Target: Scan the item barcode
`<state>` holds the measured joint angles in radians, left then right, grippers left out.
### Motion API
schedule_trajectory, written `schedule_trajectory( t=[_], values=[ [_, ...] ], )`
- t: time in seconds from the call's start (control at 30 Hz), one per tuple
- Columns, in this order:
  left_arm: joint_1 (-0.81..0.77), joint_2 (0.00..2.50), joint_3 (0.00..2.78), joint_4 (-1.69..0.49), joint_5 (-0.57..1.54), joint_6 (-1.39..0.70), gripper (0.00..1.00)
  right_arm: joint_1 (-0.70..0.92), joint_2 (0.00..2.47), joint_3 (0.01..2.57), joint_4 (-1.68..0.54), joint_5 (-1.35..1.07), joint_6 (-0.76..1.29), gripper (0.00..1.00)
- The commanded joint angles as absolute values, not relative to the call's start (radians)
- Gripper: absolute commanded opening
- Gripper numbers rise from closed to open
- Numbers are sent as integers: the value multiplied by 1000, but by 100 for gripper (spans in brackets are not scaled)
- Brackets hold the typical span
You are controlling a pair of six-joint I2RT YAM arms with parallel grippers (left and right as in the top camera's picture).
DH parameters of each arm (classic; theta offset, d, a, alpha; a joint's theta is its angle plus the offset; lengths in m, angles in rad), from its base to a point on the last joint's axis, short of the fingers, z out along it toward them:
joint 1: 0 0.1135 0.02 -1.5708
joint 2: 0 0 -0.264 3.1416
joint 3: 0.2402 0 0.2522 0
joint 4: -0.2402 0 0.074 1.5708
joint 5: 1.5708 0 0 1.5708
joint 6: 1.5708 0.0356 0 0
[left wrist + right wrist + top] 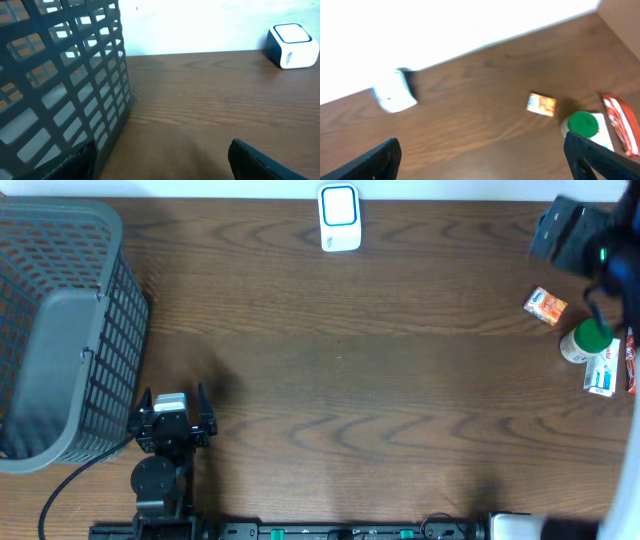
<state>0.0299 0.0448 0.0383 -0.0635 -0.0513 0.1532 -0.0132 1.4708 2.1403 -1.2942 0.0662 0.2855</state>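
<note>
Right gripper (481, 147) hangs wide open and empty, its two black fingers out at the lower corners of the wrist view with only bare wood between them. Up and to the right of that gap I've got the goods. A small orange cardboard carton (541, 104) lies flat, skewed to the table edge, and beside it stands a white bottle with a green cap (582, 124), upright, cap towards the camera. A red foil sachet (617, 120) lies just past the bottle. Which one is meant for scanning I can't tell; the bottle looks closest to the fingers, I'd say. Off to the other side, well apart, sits the white scanner block with a blue-ringed face (339, 218). Left gripper (172, 420) is open too, holding nothing, parked by the grey plastic mesh basket (60, 330) far across the brown wooden table (330, 380). So this pick belongs to the right arm.
</note>
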Motion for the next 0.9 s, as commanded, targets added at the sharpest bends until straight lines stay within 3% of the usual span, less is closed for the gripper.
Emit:
schedule_trajectory(
  t=[0.0,0.43,0.63,0.83,0.87],
  values=[
    [27,41,17,-96,-60,144,84,34,1316,2143,-1291,89,294,99],
    [27,41,17,-96,-60,144,84,43,907,2143,-1430,159,205,99],
    [27,41,17,-96,-60,144,84,31,741,2040,-1230,158,205,99],
    [27,41,17,-96,-60,144,84,2,556,1774,-981,153,205,99],
    [27,41,17,-96,-60,144,84,-2,499,1650,-860,152,205,99]
  ],
)
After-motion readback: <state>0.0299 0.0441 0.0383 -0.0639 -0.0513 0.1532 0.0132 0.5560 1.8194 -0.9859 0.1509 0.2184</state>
